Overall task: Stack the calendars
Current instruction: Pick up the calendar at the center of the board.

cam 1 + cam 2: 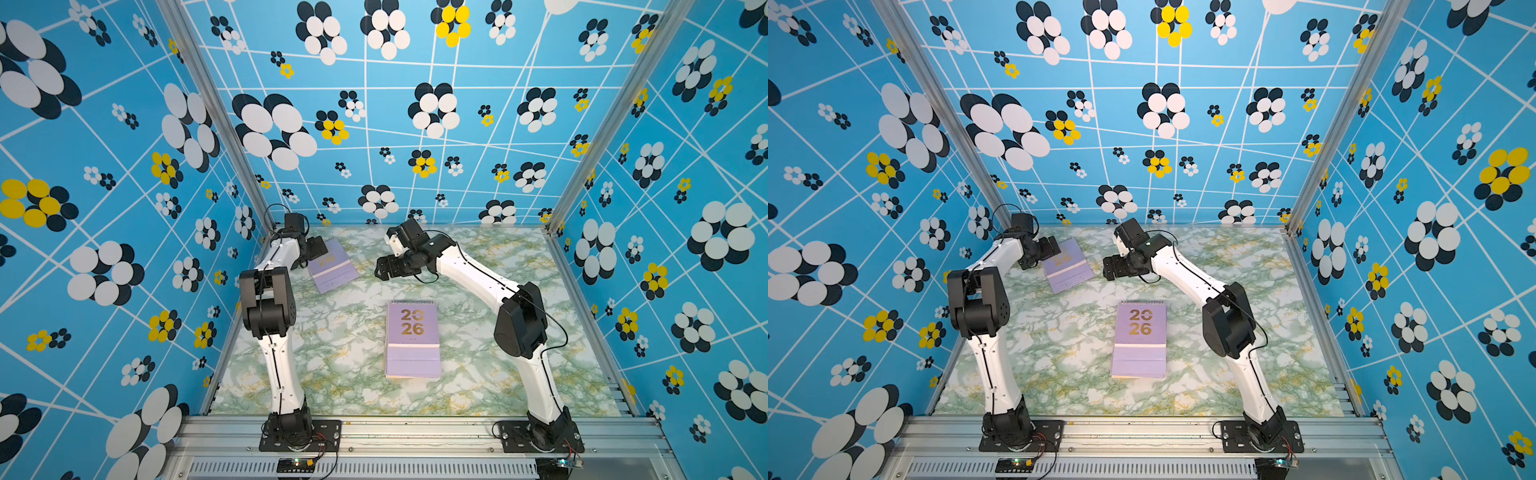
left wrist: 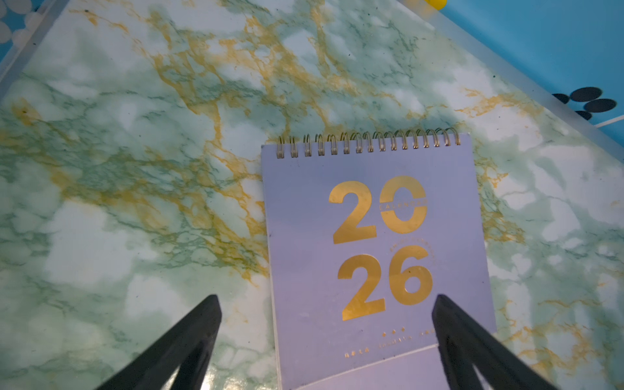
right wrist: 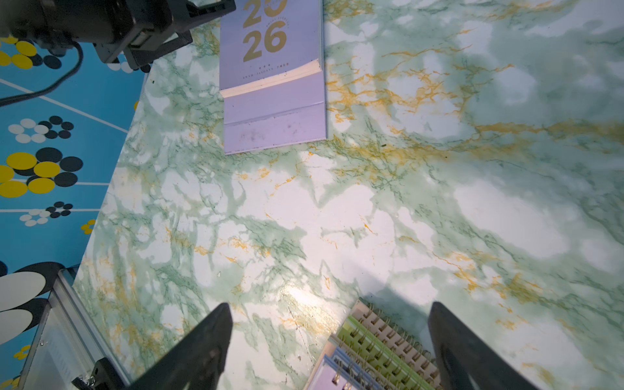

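Note:
A stack of calendars (image 1: 412, 338) (image 1: 1139, 338) lies mid-table in both top views, a lilac "2026" cover on top. In the right wrist view its spiral-bound edges (image 3: 378, 351) show several layers. A single lilac calendar (image 1: 332, 266) (image 1: 1068, 266) (image 2: 374, 256) (image 3: 273, 84) lies flat at the back left. My left gripper (image 1: 318, 249) (image 2: 326, 304) hovers open over that calendar's lower part, one finger over the table and the other above the cover's edge. My right gripper (image 1: 384, 268) (image 3: 329, 314) hangs open above bare table between the stack and the lone calendar, holding nothing.
The green-and-gold marble tabletop (image 1: 498, 374) is enclosed by blue flower-patterned walls with aluminium posts (image 1: 582, 166). The lone calendar lies close to the back-left corner. Both arm bases sit on the front rail (image 1: 415, 432).

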`<control>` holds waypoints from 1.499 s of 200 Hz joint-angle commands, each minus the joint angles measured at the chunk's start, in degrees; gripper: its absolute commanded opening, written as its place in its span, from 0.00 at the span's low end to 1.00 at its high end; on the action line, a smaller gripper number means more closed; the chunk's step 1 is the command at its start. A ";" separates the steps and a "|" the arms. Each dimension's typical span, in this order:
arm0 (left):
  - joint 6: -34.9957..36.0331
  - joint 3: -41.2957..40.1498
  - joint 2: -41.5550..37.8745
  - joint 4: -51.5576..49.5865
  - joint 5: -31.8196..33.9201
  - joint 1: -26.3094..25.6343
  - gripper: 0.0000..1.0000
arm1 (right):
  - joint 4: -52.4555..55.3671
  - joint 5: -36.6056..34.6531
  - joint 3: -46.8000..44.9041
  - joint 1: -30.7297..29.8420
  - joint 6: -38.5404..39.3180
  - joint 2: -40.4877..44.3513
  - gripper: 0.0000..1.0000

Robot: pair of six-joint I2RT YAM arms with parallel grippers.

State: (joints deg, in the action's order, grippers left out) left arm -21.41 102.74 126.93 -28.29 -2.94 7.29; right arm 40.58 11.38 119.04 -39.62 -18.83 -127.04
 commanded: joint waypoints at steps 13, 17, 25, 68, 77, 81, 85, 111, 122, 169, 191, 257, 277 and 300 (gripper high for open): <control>-0.64 6.02 4.99 -6.23 0.40 0.30 0.99 | 2.02 1.70 1.01 0.49 -0.31 -0.91 0.92; -0.57 6.77 5.51 -6.67 0.22 0.28 0.99 | 1.97 1.78 0.93 0.56 -0.35 -0.92 0.92; -0.45 7.70 6.23 -7.11 0.01 0.34 0.99 | 1.87 2.02 0.92 0.59 -0.57 -1.01 0.92; 0.29 13.55 10.33 -10.63 0.22 0.11 0.99 | 2.25 3.20 2.63 1.14 -1.17 -2.60 0.92; 0.38 14.75 11.33 -11.44 0.00 0.12 0.99 | 2.27 3.21 3.22 1.29 -1.12 -3.07 0.92; 0.37 15.25 11.70 -11.70 -0.05 0.17 0.99 | 2.23 3.14 3.50 1.37 -1.18 -3.27 0.92; 0.42 15.65 12.09 -11.86 -0.06 0.10 0.99 | 2.23 3.04 3.77 1.51 -1.14 -3.48 0.92; 0.40 17.90 14.12 -13.31 -0.83 -0.14 0.99 | 2.84 3.51 8.82 2.96 -1.17 -6.39 0.92; 0.49 18.43 14.75 -13.53 -1.55 -0.33 0.98 | 3.13 4.29 11.60 3.75 -1.20 -8.39 0.92; 3.06 22.85 17.59 -16.47 -1.72 -2.94 0.97 | 4.43 6.36 21.63 4.77 -1.71 -16.18 0.91; 4.26 24.77 18.08 -17.60 -1.76 -4.09 0.97 | 3.75 7.07 24.03 4.81 -2.54 -18.60 0.91; 5.74 29.01 20.25 -19.78 -3.15 -6.95 0.97 | 0.63 7.06 26.03 5.19 -4.83 -22.13 0.91; 5.91 31.18 21.41 -19.95 -3.73 -7.78 0.97 | 0.06 7.15 26.57 5.92 -5.27 -23.22 0.91; 6.37 34.65 23.17 -21.29 -4.35 -8.84 0.97 | -1.02 8.26 26.77 7.12 -5.97 -24.38 0.90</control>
State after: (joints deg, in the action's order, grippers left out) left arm -16.40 133.82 147.30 -46.78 -5.15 -0.05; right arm 41.67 17.89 144.09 -34.13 -23.33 -149.14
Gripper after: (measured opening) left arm 0.973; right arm 0.905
